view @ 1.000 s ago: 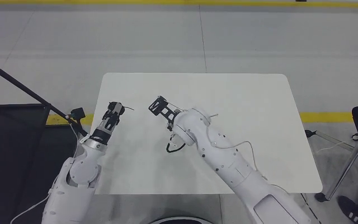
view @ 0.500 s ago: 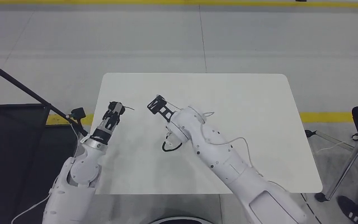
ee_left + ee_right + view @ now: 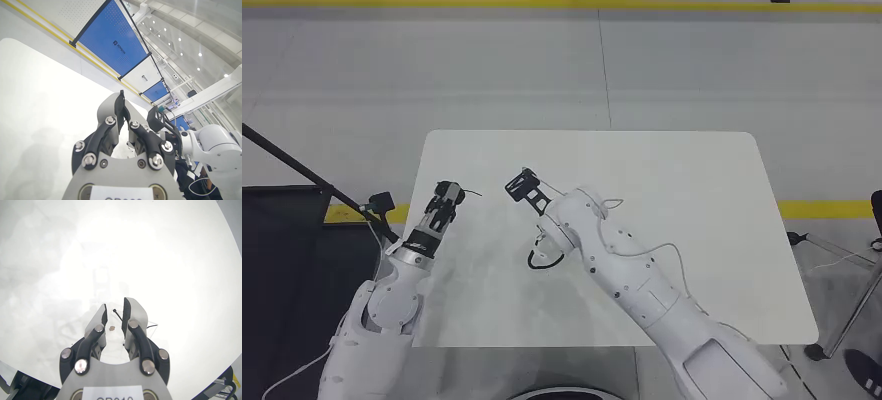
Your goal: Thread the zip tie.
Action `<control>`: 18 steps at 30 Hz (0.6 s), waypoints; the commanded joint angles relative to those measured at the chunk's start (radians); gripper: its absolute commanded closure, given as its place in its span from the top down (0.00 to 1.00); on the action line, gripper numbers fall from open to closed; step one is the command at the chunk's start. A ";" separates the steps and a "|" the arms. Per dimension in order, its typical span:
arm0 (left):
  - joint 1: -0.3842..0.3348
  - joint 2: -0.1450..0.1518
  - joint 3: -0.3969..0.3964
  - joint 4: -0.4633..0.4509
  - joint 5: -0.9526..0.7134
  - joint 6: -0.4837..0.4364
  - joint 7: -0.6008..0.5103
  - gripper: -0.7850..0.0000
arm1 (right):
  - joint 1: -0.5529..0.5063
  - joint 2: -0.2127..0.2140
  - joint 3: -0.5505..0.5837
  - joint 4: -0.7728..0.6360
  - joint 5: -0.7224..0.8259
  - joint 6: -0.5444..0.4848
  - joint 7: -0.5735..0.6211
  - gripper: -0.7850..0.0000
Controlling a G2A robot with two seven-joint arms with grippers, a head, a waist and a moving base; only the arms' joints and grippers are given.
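My left gripper (image 3: 449, 194) sits near the table's left edge, shut on a thin black zip tie strip (image 3: 473, 190) whose tail pokes out toward the other arm. In the left wrist view the black pads (image 3: 119, 106) are pressed together. My right gripper (image 3: 520, 186) stands a short way to the right, open. Between its fingers in the right wrist view (image 3: 115, 303) lies a black zip tie head (image 3: 114, 310) low over the table. Its strap runs behind one finger, and a thin tail (image 3: 152, 325) comes out past it.
The white table (image 3: 672, 200) has wide bare room to the right and front. A black cable loop (image 3: 542, 260) hangs off the right arm. A small brown spot (image 3: 112, 328) marks the table under the right gripper. A black pole (image 3: 287, 160) slants past the table's left side.
The right arm has shifted slightly to the left, bringing its gripper a little closer to the left gripper. The left arm has kept still.
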 commanded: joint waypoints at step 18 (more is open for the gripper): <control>-0.001 -0.003 -0.003 0.000 0.003 -0.001 0.002 0.00 | 0.014 -0.023 0.016 0.060 0.004 -0.022 0.004 0.13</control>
